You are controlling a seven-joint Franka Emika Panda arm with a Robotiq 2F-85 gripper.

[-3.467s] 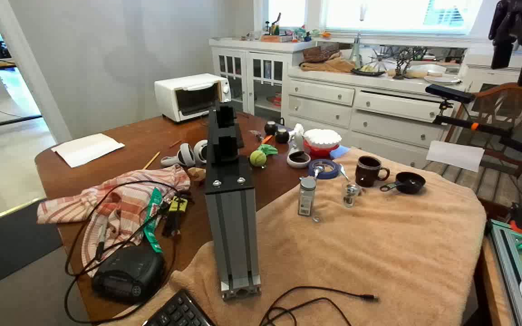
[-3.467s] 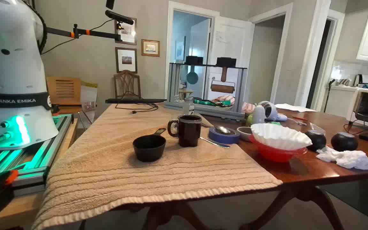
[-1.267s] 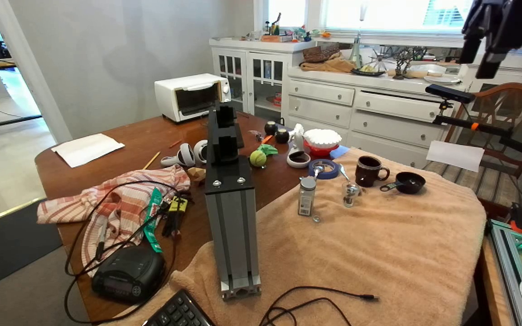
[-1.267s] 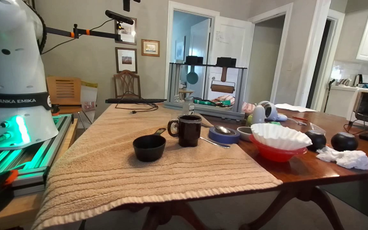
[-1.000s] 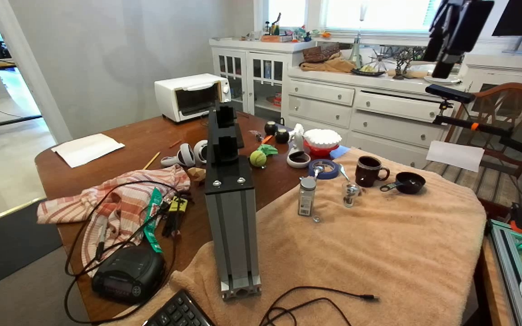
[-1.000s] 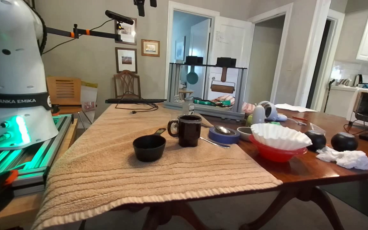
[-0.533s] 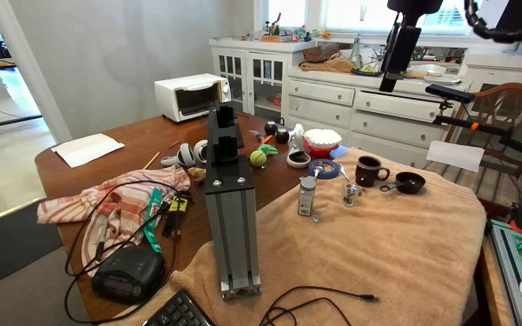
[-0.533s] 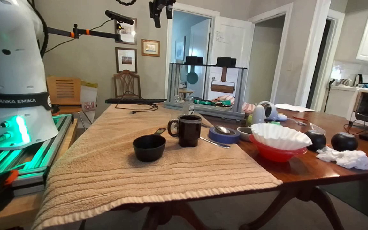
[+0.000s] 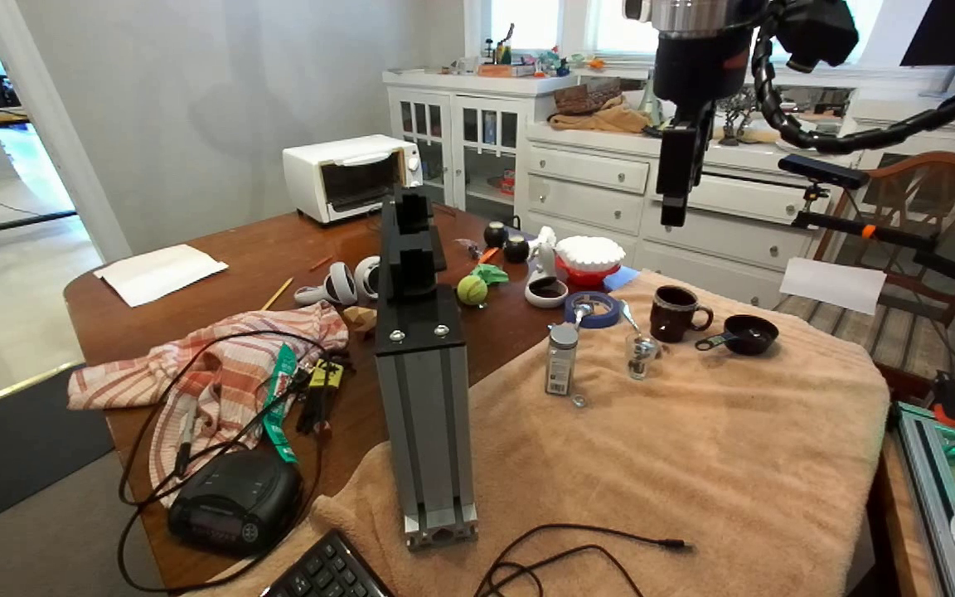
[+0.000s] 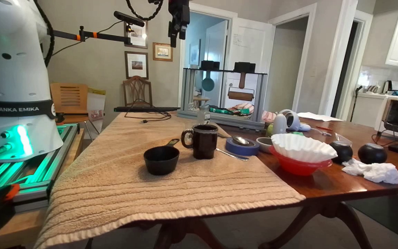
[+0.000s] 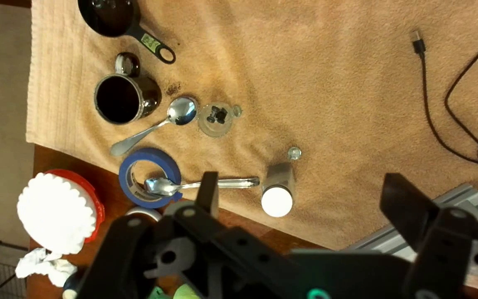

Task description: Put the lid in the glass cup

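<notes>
The glass cup (image 9: pixel 639 360) is a small clear tumbler standing upright on the tan towel. In the wrist view the glass cup (image 11: pixel 215 124) shows from above with dark shapes inside. In the exterior view with the robot base it is mostly hidden behind the black mug. A small round clear piece (image 11: pixel 294 153), possibly the lid, lies on the towel beside the jar; it also shows in an exterior view (image 9: pixel 579 401). A similar piece (image 11: pixel 237 110) touches or nearly touches the cup. My gripper (image 11: pixel 300 177) is open and empty, high above the towel, in both exterior views (image 9: pixel 673 217) (image 10: pixel 177 40).
A jar (image 9: pixel 560 361) with a grey top stands near the clear piece. A black mug (image 10: pixel 205 142), a black measuring cup (image 10: pixel 161 160), spoons (image 11: pixel 182 111) and blue tape (image 11: pixel 128 187) lie around the cup. A metal frame (image 9: pixel 426 423) stands beside the towel.
My gripper has moved from the upper right to the left and down in the exterior view facing the window, now above the towel side. It has turned. The table objects have not moved.
</notes>
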